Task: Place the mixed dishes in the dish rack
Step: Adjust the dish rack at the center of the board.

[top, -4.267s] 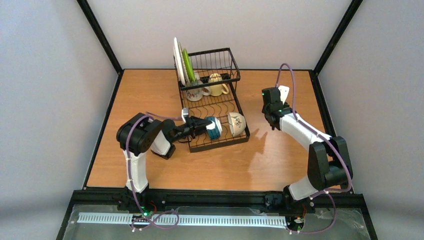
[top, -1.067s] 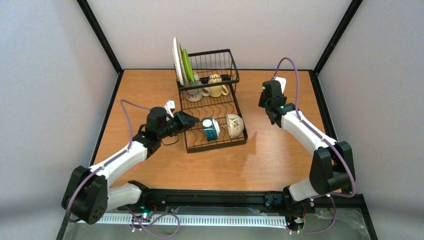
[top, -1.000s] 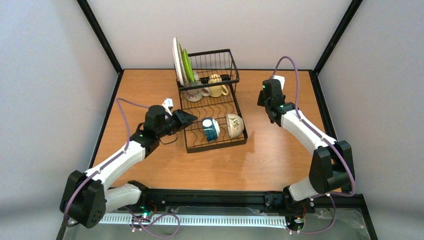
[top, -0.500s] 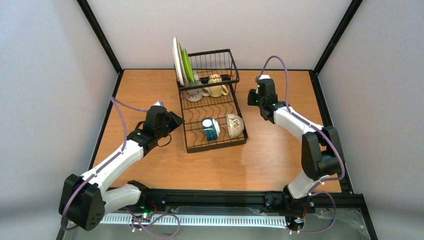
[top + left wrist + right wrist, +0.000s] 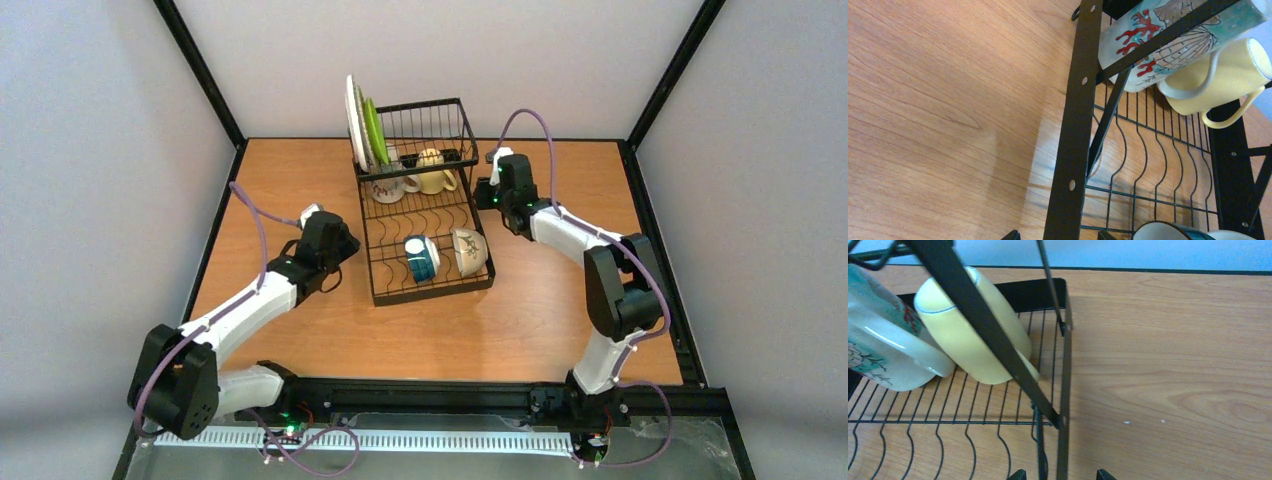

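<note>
Wooden tabletop (image 5: 560, 310) with black edging (image 5: 450, 392), grey walls (image 5: 90, 150) around it, a white slotted strip (image 5: 450, 441) nearest

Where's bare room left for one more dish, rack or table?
Free: tray wires between the mugs and the two bowls; the basket right of the plates looks bare; table wood on the rack's near side. Crowded: both rack flanks, with the left pincer and right pincer straddling the side rails.

The left gripper (image 5: 1056, 236) is cut off at 6 o'clock in its wrist view, only two dark tips peeking in, and a bowl (image 5: 1158, 231) there shows just its rim. The patterned mug (image 5: 1138, 32) runs off at 12 o'clock. The right gripper (image 5: 1060, 475) is cut off the same way, and a rack bar (image 5: 996, 335) hides part of the yellow mug (image 5: 948, 335).
</note>
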Motion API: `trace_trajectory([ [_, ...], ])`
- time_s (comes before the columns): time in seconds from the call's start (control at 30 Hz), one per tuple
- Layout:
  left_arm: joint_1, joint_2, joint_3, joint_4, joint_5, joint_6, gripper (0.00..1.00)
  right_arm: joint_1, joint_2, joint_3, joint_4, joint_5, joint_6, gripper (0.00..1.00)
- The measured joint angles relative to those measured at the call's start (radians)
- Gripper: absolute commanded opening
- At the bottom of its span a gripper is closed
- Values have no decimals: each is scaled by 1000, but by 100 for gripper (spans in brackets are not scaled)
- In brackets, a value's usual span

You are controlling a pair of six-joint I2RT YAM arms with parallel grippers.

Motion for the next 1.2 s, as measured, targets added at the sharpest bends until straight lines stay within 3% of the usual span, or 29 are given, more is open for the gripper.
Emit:
trace_trajectory([
  [0.83,0,135,-2,175,-24,68,87,30,128,54,23,-31,-14,75],
  [1.0,0,167,20,207,-23,88,87,33,129,53,31,-31,-9,65],
  [1.1,0,185,27,224,-21,95,87,33,129,51,35,-29,-2,49],
  [1.2,0,196,27,226,-21,99,87,33,131,50,40,-27,7,43],
])
